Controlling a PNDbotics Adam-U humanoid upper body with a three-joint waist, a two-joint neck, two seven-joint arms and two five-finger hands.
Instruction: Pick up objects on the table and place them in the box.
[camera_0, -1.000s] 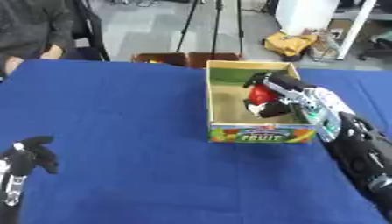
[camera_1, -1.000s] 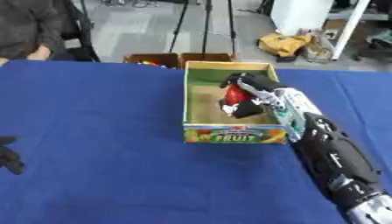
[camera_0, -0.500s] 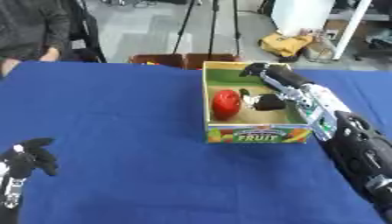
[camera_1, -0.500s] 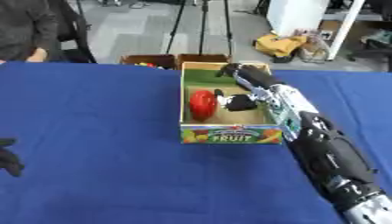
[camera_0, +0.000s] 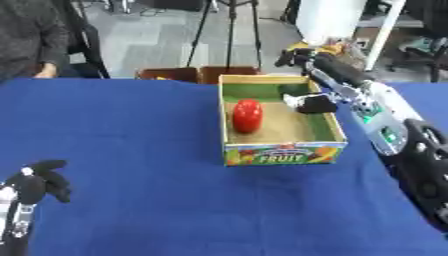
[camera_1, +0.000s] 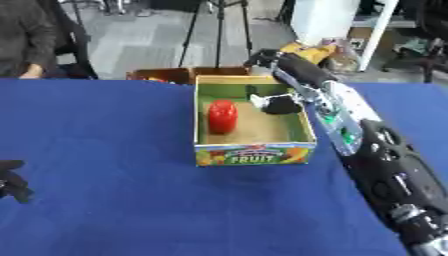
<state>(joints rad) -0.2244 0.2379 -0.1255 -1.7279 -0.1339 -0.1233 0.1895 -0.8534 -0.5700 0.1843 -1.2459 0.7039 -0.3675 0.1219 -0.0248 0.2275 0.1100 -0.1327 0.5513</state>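
Observation:
A cardboard fruit box stands on the blue table, right of the middle. A red rounded object lies inside it on the left part of the floor. My right hand comes in from the right and hangs over the box's far right corner, open. Its fingers stretch past the far rim and its thumb hangs inside the box, apart from the red object. My left hand hovers open at the lower left edge, holding nothing.
Brown crates sit just beyond the table's far edge behind the box. Tripod legs stand on the floor further back. Bare blue cloth spreads left of and in front of the box.
My right hand has let go of the red object, which now lies in the box's left part. The hand has opened and drawn back toward the far right corner.

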